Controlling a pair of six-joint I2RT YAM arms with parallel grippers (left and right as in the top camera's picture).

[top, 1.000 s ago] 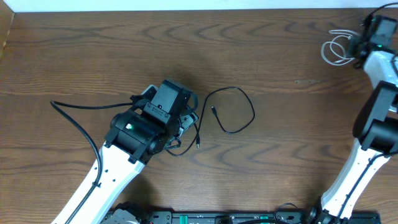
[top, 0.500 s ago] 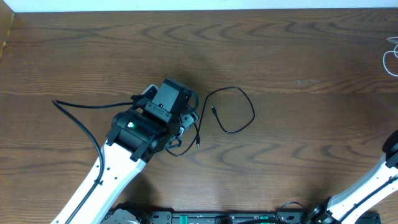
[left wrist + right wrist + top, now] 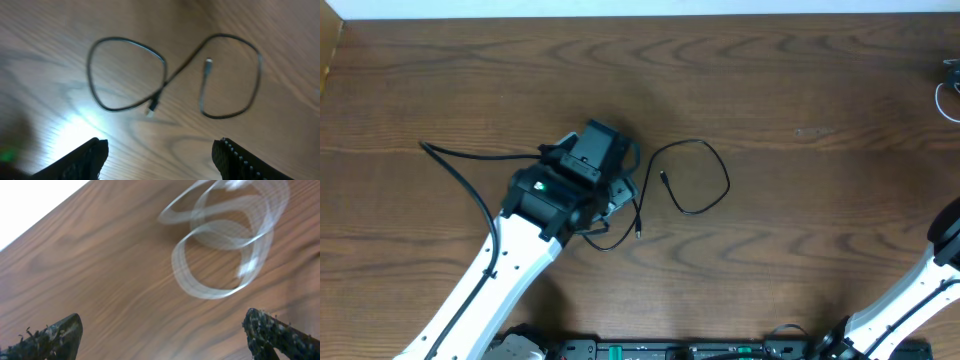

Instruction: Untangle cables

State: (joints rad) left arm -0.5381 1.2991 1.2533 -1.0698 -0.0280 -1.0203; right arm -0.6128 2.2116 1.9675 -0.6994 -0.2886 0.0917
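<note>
white cable (image 3: 220,236) blurred in rt wrist view, black cable (image 3: 728,182) partly hidden under L arm (image 3: 500,270)

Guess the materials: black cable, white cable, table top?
The black cable: likely a rubber or PVC jacket, matte, lying in limp curves. The white cable: probably a similar plastic jacket; too blurred to judge finish. The table: wood or wood-look laminate, brown grain, soft sheen.

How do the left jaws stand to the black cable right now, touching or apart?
Apart. In the left wrist view, bare wood separates the black cable from the fingertips of the left gripper, jaws open.
</note>
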